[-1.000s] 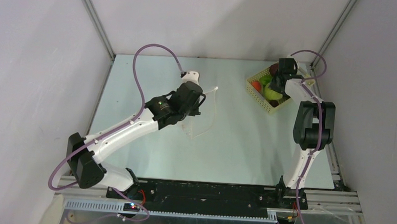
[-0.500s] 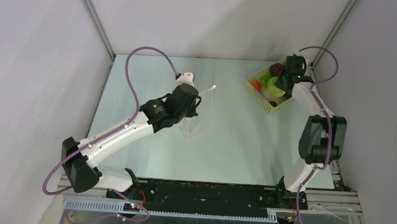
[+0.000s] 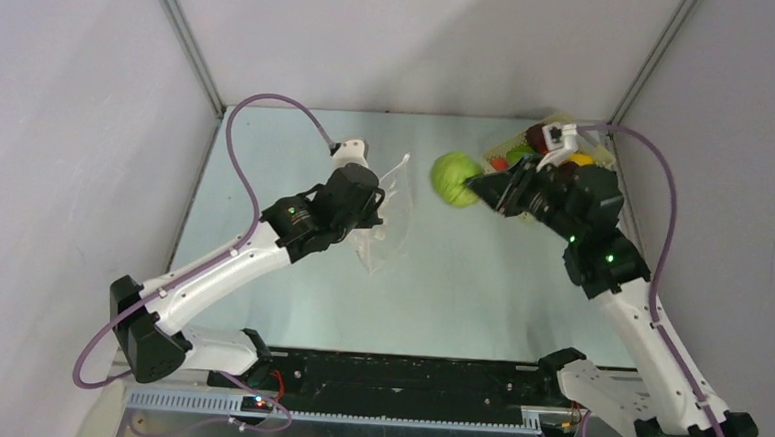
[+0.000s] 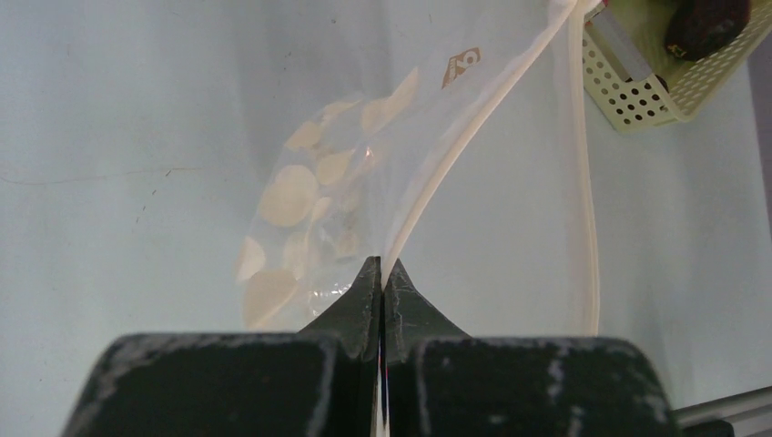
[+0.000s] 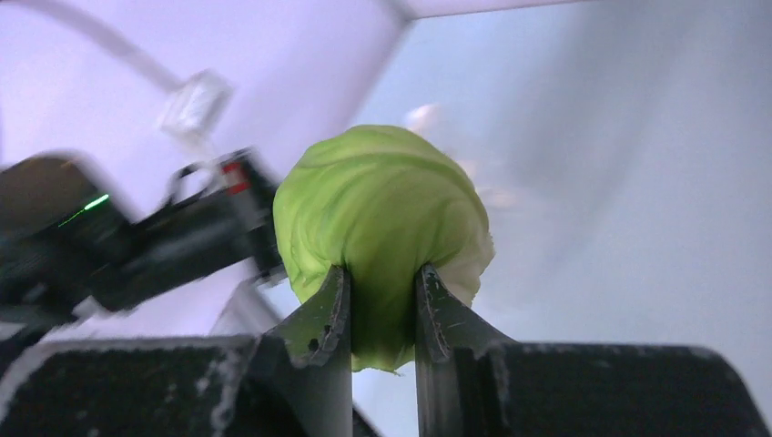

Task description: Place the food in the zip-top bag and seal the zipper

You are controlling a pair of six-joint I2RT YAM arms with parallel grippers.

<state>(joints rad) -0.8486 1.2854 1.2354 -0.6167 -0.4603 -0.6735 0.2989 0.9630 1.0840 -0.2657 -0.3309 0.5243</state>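
Observation:
My left gripper [image 3: 376, 206] [image 4: 382, 273] is shut on the mouth edge of the transparent zip-top bag [image 3: 392, 214] [image 4: 337, 182], holding it up off the table; its whitish zipper [image 4: 473, 118] curves away from the jaws. My right gripper [image 3: 480, 188] [image 5: 382, 287] is shut on a round green toy cabbage [image 3: 454, 178] [image 5: 382, 218] and holds it in the air just right of the bag. More food, a dark maroon piece [image 3: 539, 135] [image 4: 705, 23], a red one and an orange one, lies in the basket.
A pale yellow perforated basket [image 3: 512, 147] [image 4: 637, 91] stands at the back right, partly hidden by my right arm. Grey walls close in the table at the back and on both sides.
My right gripper has lifted the green cabbage out of the basket and carried it left toward the bag. My left gripper has shifted slightly left with the bag.

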